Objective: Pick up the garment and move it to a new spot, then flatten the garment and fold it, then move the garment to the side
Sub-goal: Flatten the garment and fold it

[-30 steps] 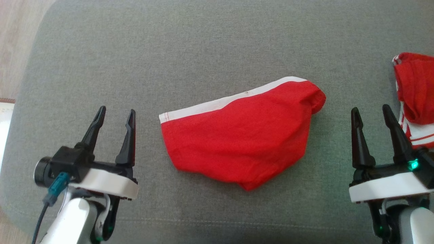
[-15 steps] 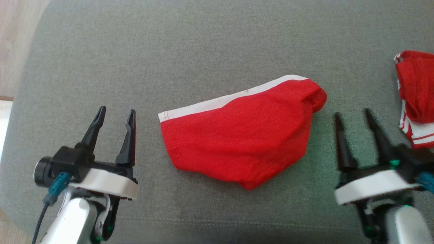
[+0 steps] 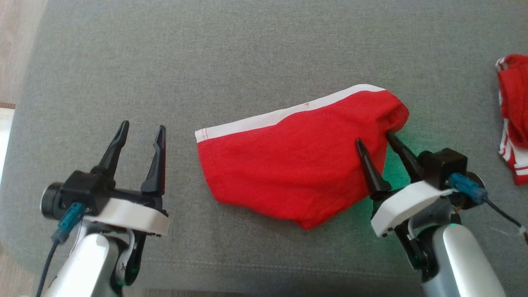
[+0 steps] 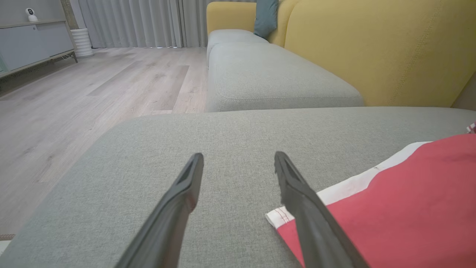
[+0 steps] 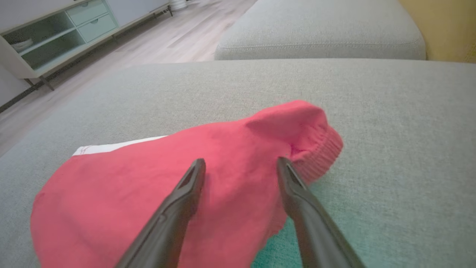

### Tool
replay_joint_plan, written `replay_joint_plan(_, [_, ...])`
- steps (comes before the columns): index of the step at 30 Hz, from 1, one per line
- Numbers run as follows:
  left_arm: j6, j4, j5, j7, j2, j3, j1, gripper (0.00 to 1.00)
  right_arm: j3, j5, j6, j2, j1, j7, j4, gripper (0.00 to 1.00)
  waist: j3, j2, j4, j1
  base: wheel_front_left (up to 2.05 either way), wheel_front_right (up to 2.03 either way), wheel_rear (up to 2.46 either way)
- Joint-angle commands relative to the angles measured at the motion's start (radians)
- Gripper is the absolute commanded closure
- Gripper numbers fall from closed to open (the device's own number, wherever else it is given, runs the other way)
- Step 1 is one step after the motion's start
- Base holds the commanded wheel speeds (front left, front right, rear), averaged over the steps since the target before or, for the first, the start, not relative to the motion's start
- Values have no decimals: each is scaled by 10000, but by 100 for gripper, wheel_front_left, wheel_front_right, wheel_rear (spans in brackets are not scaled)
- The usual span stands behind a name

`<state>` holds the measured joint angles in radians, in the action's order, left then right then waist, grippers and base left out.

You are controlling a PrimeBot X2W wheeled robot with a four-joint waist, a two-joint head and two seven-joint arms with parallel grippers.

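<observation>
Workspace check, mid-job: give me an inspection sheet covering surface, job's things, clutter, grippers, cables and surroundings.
Surface: grey sofa cushion, flat fabric.
Job's things: red garment with a white band lies mid-cushion, its right end bunched.
Clutter: second red garment, white-striped, at the cushion's right edge, apart from the first.
Grippers: left gripper open, beside the garment's left corner, not touching; right gripper open, fingers straddling the bunched right end, not closed on it.
Cables: left cable and right cable hang from teal plugs at the wrists, off the cloth.
Surroundings: wooden floor, yellow sofa back, curtains, cabinet.
</observation>
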<state>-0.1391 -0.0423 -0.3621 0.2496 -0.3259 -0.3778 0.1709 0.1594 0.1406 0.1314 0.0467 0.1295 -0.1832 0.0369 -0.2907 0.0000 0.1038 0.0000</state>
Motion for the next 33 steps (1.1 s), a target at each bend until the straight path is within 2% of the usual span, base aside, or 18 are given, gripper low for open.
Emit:
replay_joint_plan(1, [47,237,110,107,-208,391,423,0,256,-60,-7,35,302,-59,-290,23,-16,0,6,0,0,0,0])
replay_joint_plan(2, [55,226,118,109,-202,402,434,0,251,-59,-7,35,308,-170,-204,52,-32,0,12,0,0,0,0])
replay_joint_plan(4, [71,205,132,112,-176,413,464,0,263,-32,-7,35,336,-232,-126,100,-60,0,36,0,0,0,0])
replay_joint_plan(13, [142,170,232,119,-32,513,491,0,78,118,-7,35,-69,-109,-297,100,-76,0,115,0,0,0,0])
replay_joint_plan(22, [209,154,346,121,114,618,331,0,58,335,-7,35,-2004,-292,-1061,100,111,0,100,0,0,0,0])
replay_joint_plan(30, [301,115,383,121,201,689,220,0,269,576,-7,35,-2513,-181,-514,100,254,0,69,0,0,0,0])
replay_joint_plan(31, [306,106,389,121,212,693,210,0,291,596,-7,35,-2482,-146,-417,83,273,0,71,0,0,0,0])
replay_joint_plan(32, [310,97,394,121,225,695,199,0,319,638,-7,35,-2438,-72,-345,19,295,0,76,0,0,0,0])
replay_joint_plan(33, [314,87,398,121,238,698,188,0,349,662,-7,35,-2380,56,-310,0,314,0,82,0,0,0,0])
